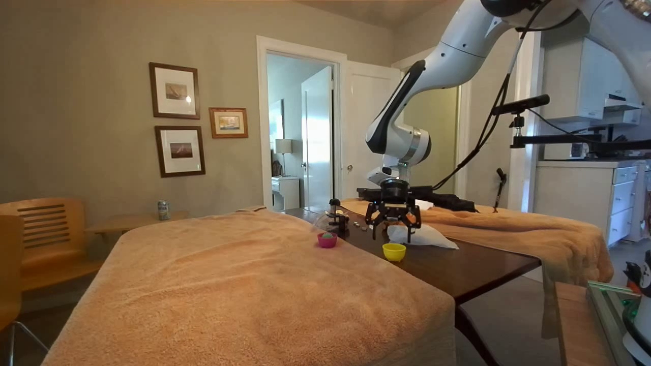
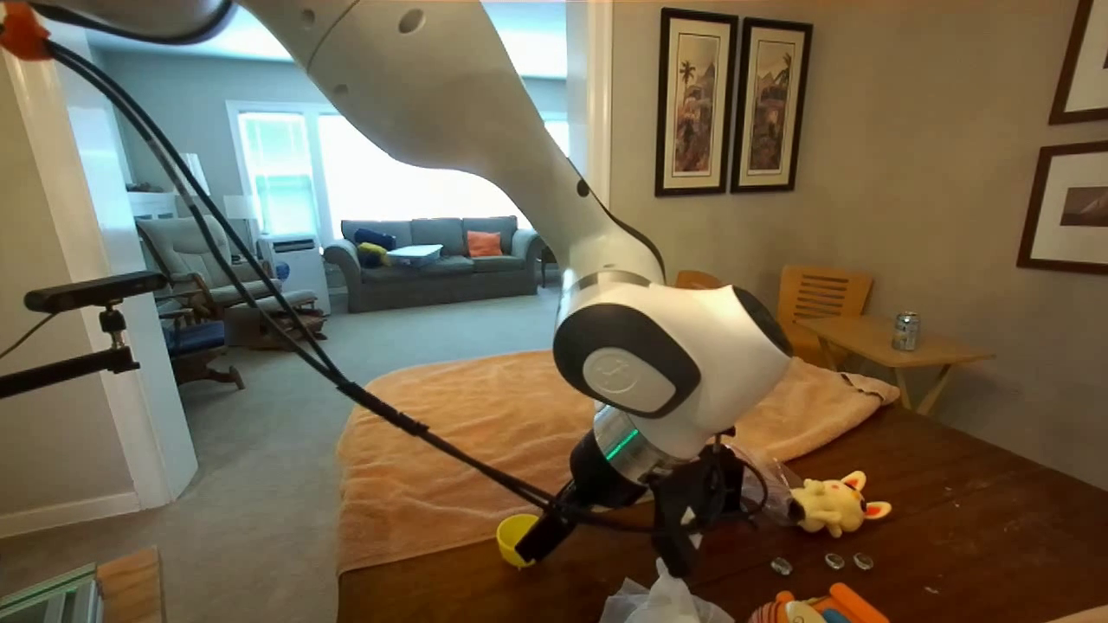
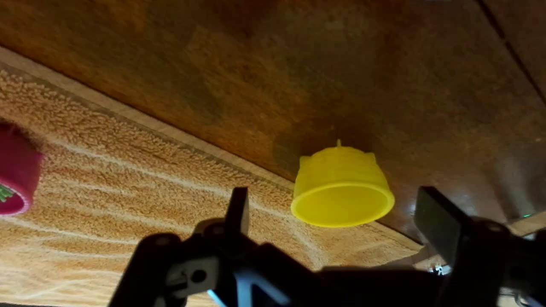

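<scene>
So: end effector (image 1: 392,237) spread wide, nothing held, just above the yellow cup (image 3: 342,187).
Cup stands rim-up on the tabletop (image 1: 473,267), just beside the edge of the peach towel (image 1: 285,290); can't confirm whether the two touch. Reads as light, thin-walled plastic or silicone: probably slightly flexible, hard to break, easy to knock over. Wall flares toward the rim, so a low grip may slip; best hold is likely across opposite sides just under the rim, light squeeze.
</scene>
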`<state>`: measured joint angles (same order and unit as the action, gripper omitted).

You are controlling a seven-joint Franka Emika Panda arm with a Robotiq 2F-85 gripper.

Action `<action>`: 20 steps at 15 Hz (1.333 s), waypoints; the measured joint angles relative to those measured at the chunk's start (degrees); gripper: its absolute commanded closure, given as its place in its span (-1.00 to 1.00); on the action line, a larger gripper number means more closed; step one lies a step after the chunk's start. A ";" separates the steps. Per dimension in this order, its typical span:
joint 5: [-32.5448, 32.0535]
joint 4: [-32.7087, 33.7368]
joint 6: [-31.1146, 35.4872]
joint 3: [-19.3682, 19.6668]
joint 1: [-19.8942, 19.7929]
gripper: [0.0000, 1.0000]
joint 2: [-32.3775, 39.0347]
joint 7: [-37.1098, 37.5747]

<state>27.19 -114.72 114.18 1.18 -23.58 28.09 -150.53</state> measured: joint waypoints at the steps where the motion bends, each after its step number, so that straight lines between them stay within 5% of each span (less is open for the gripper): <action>1: -0.32 -0.36 0.67 0.25 0.81 -1.00 0.04 0.49; 2: -0.52 -0.73 1.36 0.47 1.57 -1.00 0.06 0.94; 4: -0.78 -1.22 2.51 0.78 2.85 -0.47 0.11 1.95; 9: -2.35 -2.14 4.59 1.14 5.00 0.22 0.12 4.46; 13: -7.01 -2.12 5.80 2.04 7.08 0.30 -0.61 9.62; 20: -24.80 -8.69 17.01 3.30 14.72 0.30 -6.07 26.03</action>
<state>2.40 -123.41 131.20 4.48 -8.86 22.03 -124.50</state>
